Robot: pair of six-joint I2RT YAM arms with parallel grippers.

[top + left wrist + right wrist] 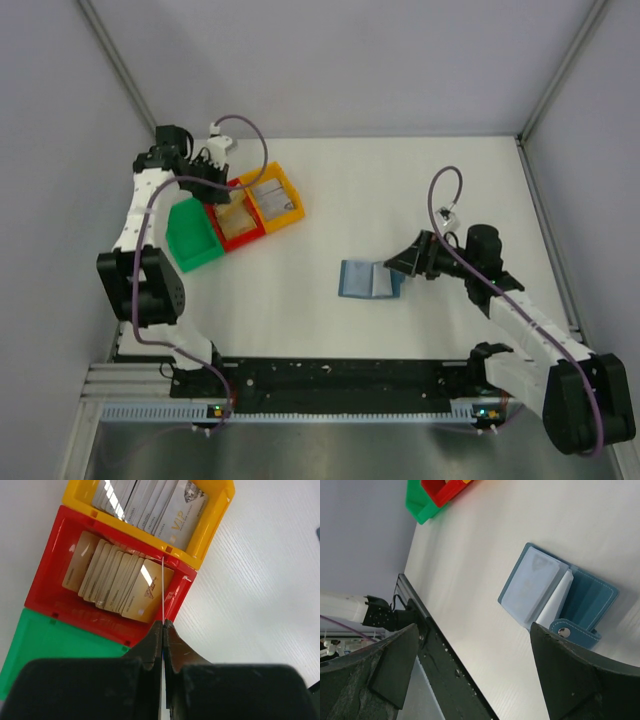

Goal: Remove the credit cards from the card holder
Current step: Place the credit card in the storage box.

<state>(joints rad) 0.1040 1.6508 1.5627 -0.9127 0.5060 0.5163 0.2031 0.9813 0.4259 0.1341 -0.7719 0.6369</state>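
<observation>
Black right gripper (400, 265) beside card holder (365, 278)

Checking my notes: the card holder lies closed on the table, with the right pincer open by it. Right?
No: the card holder lies open, panels spread, as the right wrist view shows. It is on the table, with the right pincer open by it.

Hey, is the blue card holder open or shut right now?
Open. The card holder lies spread, its two panels side by side, pale inner pockets facing up.
</observation>
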